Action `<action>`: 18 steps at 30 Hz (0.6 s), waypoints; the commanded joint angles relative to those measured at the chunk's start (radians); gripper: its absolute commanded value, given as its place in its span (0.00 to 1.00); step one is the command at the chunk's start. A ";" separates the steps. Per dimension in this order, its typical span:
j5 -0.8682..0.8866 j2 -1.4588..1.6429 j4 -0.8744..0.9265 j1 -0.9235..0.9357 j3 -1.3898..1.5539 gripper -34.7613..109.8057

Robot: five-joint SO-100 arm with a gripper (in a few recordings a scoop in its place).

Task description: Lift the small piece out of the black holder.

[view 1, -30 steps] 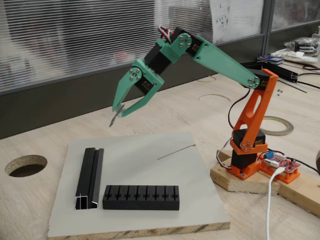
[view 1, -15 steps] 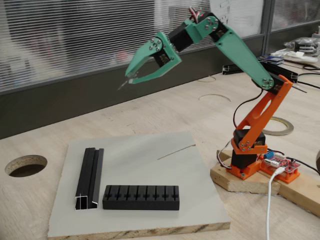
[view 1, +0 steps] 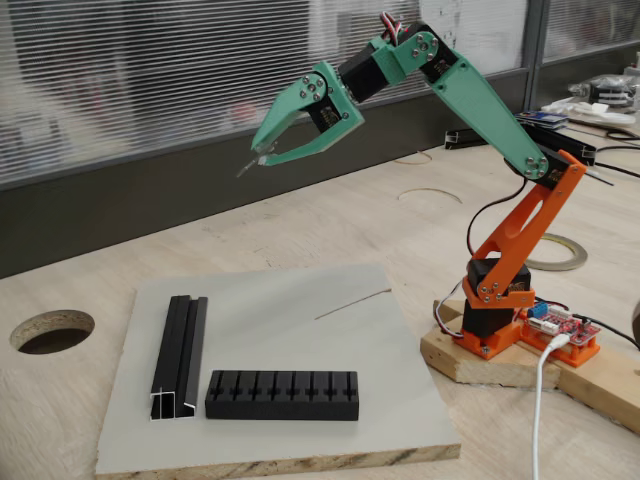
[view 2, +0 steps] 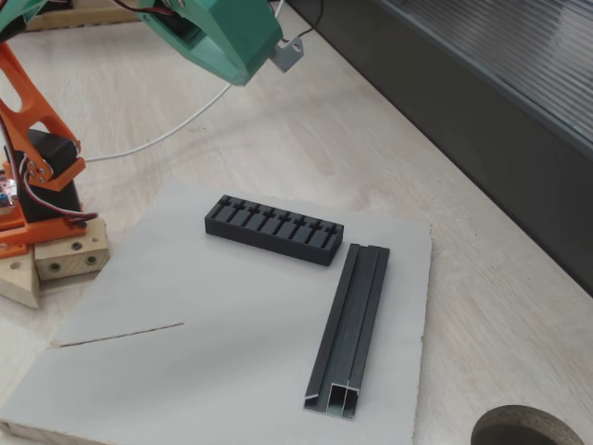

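My green gripper (view 1: 262, 158) hangs high above the table, well up and behind the grey board, shut on the small piece (view 1: 246, 168), a thin silvery-grey bit that sticks out from the fingertips. In a fixed view the gripper (view 2: 264, 56) shows at the top edge with the small piece (view 2: 288, 52) at its tip. The black holder (view 1: 282, 395) (view 2: 273, 229), a flat block with a row of narrow slots, lies on the board far below the gripper.
A long black grooved rail (view 1: 180, 355) (view 2: 352, 324) lies beside the holder on the grey board (view 1: 300, 330) (view 2: 232, 362). A thin crack runs into the board from its edge. The orange arm base (view 1: 500, 310) stands to the right, and a round hole (view 1: 52, 331) opens in the table.
Over the last second the gripper rose and swung right with the small piece held in it. It has barely moved in the last half second.
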 commanded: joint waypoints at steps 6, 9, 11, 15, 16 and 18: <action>0.018 0.038 0.017 -0.008 -0.012 0.30; 0.018 0.057 0.017 -0.008 -0.009 0.30; 0.018 0.071 0.017 -0.008 -0.009 0.30; 0.015 0.074 0.018 -0.006 -0.008 0.30; 0.015 0.074 0.018 -0.006 -0.008 0.30; 0.015 0.074 0.018 -0.006 -0.008 0.30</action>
